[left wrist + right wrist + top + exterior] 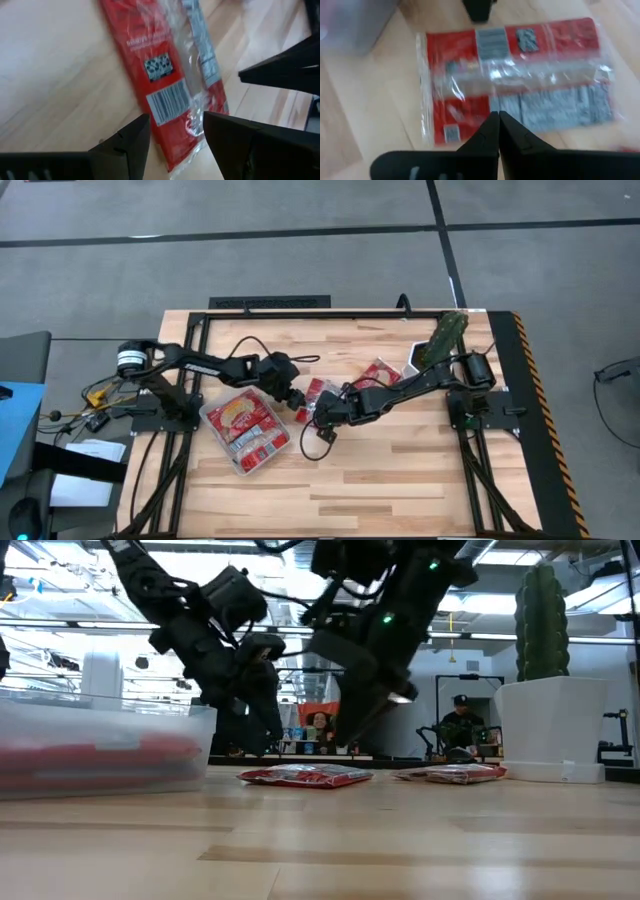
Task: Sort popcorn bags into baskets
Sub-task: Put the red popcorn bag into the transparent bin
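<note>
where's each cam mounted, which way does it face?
High: overhead, straight down; both arms, tub.
Low: table height, across to the room; both arms from above, cactus pot.
Left wrist: over its open left gripper.
Right wrist: over its shut right gripper.
Shared: the middle popcorn bag.

This is a robotics lab or workshop. A wooden workbench (400, 470) with a black metal frame and hazard-striped edge (530, 380) stands on a grey floor. Beyond it, the low view shows bright ceiling strip lights (560, 602), equipment racks, and a seated person (458, 728) at another station.
</note>
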You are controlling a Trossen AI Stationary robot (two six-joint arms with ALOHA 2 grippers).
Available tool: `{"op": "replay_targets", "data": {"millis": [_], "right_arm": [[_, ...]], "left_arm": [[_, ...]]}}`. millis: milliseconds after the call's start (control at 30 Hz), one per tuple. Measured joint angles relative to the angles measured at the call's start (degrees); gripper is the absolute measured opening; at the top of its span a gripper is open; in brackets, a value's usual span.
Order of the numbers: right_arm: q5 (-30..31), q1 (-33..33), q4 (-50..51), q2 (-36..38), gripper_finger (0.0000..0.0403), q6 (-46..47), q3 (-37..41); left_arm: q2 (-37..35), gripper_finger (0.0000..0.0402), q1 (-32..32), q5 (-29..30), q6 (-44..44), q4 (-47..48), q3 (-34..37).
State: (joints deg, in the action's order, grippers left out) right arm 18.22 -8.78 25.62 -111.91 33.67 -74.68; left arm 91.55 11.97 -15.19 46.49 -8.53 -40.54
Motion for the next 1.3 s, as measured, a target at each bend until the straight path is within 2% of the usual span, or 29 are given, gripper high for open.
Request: {"op": "replay_targets", "data": {"millis": [133, 200, 400, 533, 867, 1167, 1300], "right_arm": [[-0.03, 0.29, 1.32, -1.99, 0.0024, 0.87, 0.28], [-0.18, 0.29, -1.17, -3.14, 0.0021, 1.23, 0.04], [-0.8, 0.07, -1.43, -4.42, 0.0014, 0.59, 0.01], [-0.85, 0.09, -2.68, -4.67, 0.0024, 0.42, 0.25], [-1.4, 1.0, -7.13, -4.71, 0.0012, -1.87, 0.34], [-1.69, 3.46, -10.35, -4.71, 0.0026, -5.26, 0.34], [-1.7, 4.56, -11.45, -4.69, 0.0016, -7.23, 0.34]], "left_arm": [[4.0, 0.0181, 0.75, -3.58, -3.77, 0.11, -3.37], [5.67, 0.019, 1.14, -4.73, -5.62, 0.55, -4.8], [9.02, 0.0209, 2.87, -3.9, -7.29, 5.73, -7.16], [8.66, 0.021, 4.2, -4.02, -7.76, 8.54, -7.83], [9.67, 0.021, 3.89, -5.83, -6.1, 7.42, -7.95], [9.79, 0.021, 4.3, -6.92, -5.3, 7.34, -7.91], [9.79, 0.0191, 4.3, -6.6, -5.28, 7.62, -7.87]]}}
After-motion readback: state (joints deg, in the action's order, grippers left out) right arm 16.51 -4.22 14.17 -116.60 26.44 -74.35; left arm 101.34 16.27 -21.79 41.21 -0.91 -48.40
